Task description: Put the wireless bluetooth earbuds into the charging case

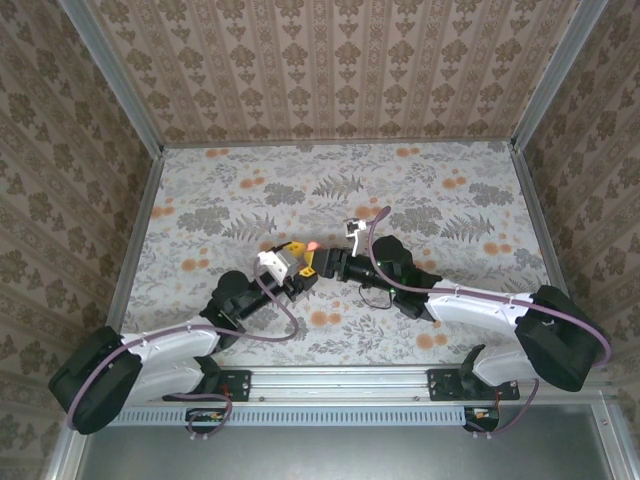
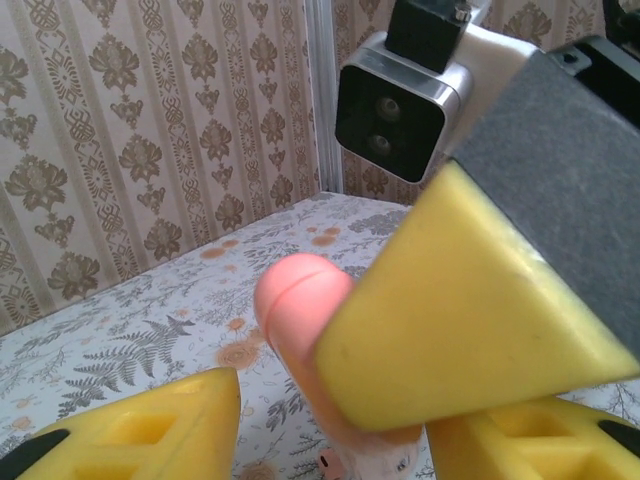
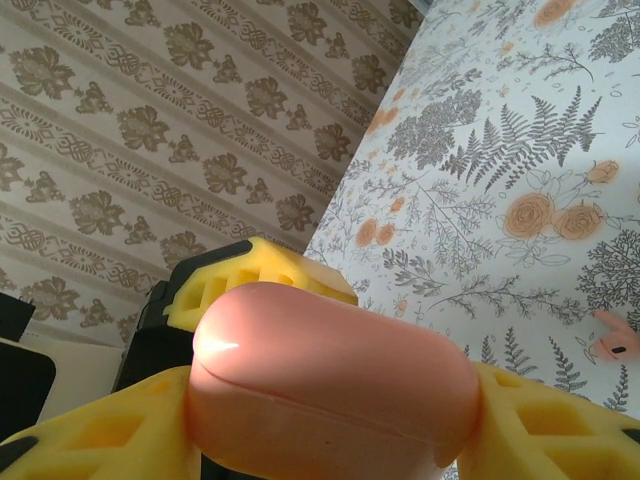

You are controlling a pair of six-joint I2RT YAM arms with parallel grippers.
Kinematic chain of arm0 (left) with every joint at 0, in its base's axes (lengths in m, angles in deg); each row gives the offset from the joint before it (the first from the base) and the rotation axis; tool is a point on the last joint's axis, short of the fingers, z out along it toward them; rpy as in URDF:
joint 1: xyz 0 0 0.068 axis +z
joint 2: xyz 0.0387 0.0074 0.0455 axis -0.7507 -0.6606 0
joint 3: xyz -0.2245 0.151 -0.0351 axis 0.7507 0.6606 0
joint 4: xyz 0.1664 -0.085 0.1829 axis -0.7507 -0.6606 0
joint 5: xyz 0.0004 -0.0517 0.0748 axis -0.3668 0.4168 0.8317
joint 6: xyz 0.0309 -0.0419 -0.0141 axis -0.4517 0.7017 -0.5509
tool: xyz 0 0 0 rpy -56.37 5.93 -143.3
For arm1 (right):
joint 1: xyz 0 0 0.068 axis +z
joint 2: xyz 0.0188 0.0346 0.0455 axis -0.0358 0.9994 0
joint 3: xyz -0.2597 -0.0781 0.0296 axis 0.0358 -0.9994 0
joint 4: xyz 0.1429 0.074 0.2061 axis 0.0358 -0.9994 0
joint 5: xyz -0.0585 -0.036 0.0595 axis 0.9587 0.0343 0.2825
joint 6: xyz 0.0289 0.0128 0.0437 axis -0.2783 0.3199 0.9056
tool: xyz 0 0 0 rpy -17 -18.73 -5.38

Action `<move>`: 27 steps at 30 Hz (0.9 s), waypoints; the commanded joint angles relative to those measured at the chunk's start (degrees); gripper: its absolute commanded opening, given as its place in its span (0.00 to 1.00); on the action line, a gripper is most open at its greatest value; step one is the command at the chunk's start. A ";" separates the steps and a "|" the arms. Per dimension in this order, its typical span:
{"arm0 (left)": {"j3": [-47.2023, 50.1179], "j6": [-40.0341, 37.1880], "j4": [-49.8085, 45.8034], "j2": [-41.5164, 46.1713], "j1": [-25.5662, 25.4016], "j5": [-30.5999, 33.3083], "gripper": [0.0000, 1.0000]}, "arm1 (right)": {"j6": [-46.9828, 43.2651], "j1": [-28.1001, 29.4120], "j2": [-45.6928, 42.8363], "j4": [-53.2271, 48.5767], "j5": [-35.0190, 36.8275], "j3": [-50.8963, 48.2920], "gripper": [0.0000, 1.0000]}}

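- Gripping the salmon charging case (image 3: 330, 370) between its yellow fingers, the right gripper (image 3: 320, 430) has its jaws clamped on the case's two ends; the case lies across the lower middle of the right wrist frame, its lid seam closed.
- In the top view both grippers meet at the centre of the frame, above the flowered table (image 1: 450, 180), with the case a pink spot between them.
- The left gripper (image 2: 340, 440) has its jaws apart: its two yellow fingers (image 2: 150, 430) sit in the lower corners of the left wrist frame, the case's lower end between them, with a gap showing beside the lower-left one.
- One tiny pink earbud (image 3: 608, 340) lies on the table at the right edge of the right wrist frame, apart from the case.
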 commanded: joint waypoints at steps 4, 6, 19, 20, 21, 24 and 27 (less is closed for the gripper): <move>-2.71 2.73 3.66 -1.04 -0.92 1.04 0.44 | 0.87 0.37 -0.90 2.79 0.30 -1.06 0.52; -2.98 2.72 3.63 -1.29 -1.13 0.81 0.39 | 0.85 0.39 -1.12 2.84 0.38 -1.24 0.53; -4.70 4.85 -1.11 -1.55 -0.35 -4.55 0.23 | -7.18 -0.71 -10.05 -3.59 4.86 -3.83 0.79; -4.83 5.35 -1.61 -1.44 -0.09 -5.15 0.22 | -8.86 -1.07 -11.54 -4.51 4.87 -4.05 0.81; -4.99 5.80 -2.06 -1.39 0.26 -5.96 0.22 | -11.07 -1.32 -13.35 -5.65 4.80 -4.43 0.82; -5.43 6.79 -2.65 -1.56 1.47 -9.13 0.21 | -16.51 -3.16 -18.43 -8.66 3.33 -5.37 0.83; -7.03 6.75 -5.09 -1.99 2.45 -14.71 0.20 | -22.08 -5.98 -22.70 -12.25 -0.04 -5.90 0.82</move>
